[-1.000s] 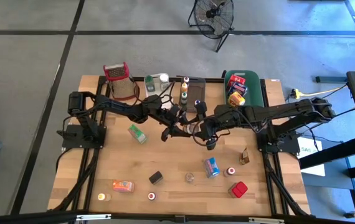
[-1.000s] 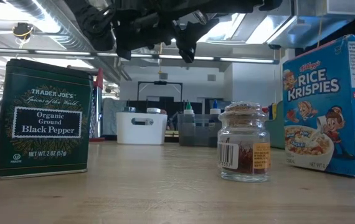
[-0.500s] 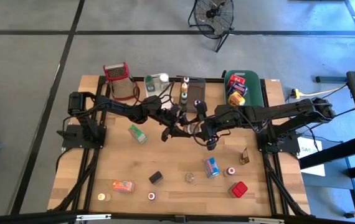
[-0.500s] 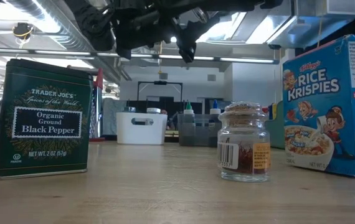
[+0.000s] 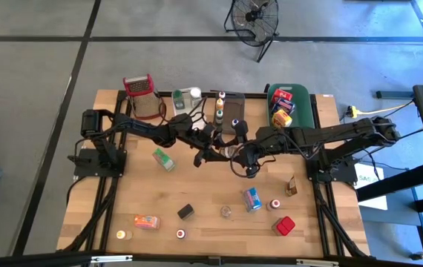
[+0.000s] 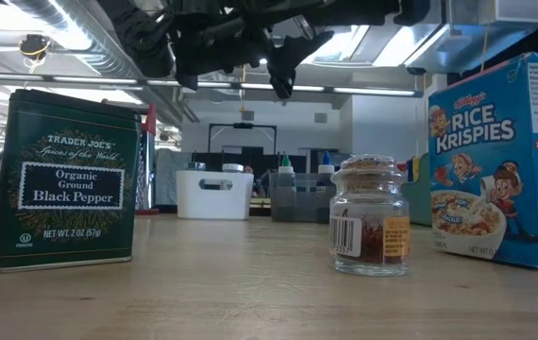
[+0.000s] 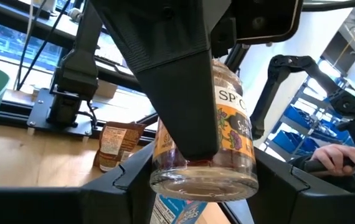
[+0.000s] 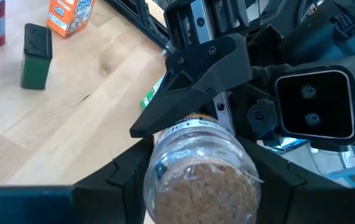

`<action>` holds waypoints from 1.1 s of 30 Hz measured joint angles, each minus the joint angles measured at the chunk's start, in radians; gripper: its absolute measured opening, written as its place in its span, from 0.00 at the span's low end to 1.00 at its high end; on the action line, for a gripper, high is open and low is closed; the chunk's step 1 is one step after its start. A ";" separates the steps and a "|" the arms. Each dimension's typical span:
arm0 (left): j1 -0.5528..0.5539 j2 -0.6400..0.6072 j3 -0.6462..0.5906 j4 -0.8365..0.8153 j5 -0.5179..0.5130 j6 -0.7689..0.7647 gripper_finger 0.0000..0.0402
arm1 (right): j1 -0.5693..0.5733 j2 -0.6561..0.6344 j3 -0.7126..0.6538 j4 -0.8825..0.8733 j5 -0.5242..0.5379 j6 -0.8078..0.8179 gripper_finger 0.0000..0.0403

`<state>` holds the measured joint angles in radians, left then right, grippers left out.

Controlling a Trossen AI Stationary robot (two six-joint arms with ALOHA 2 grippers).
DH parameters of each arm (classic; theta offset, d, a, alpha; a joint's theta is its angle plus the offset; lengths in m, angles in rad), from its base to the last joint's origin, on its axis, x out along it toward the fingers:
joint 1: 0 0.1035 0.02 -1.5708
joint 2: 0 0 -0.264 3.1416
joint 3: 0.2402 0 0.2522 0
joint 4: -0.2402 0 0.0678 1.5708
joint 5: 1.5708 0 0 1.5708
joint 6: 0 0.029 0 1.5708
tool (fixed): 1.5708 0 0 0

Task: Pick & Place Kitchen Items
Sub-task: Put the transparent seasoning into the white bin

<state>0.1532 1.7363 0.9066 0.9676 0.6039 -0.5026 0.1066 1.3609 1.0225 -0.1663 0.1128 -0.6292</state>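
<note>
At centre frame above the bench (image 5: pixel 122 200), we see the left tool (image 5: pixel 210 153) and right tool (image 5: pixel 243 156) both clamped on one spice jar (image 7: pixel 205 146), glass: rigid, slippery, breakable, best gripped mid-body.

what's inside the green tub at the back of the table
The green tub holds a red box and a yellow-orange one. The right arm reaches past its near edge, so anything lower in there is hidden.
</note>
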 joint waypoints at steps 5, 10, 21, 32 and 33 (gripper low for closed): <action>-0.002 0.000 0.000 -0.002 -0.038 -0.005 0.48 | 0.000 -0.001 0.000 -0.008 0.006 -0.005 0.50; -0.007 0.000 0.000 -0.010 -0.057 0.004 0.48 | -0.001 -0.001 -0.001 -0.012 0.007 -0.006 0.50; -0.012 0.000 0.000 -0.010 -0.061 0.035 0.48 | -0.001 -0.001 -0.001 -0.012 0.000 -0.007 0.50; -0.013 0.000 0.000 -0.014 -0.057 0.045 0.46 | -0.001 -0.001 -0.001 -0.017 -0.016 -0.002 0.51; -0.013 0.000 0.000 -0.015 -0.056 0.045 0.46 | -0.001 -0.001 -0.001 -0.017 -0.017 0.005 0.51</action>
<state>0.1406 1.7363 0.9062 0.9527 0.5476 -0.4580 0.1059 1.3598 1.0218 -0.1837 0.0962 -0.6245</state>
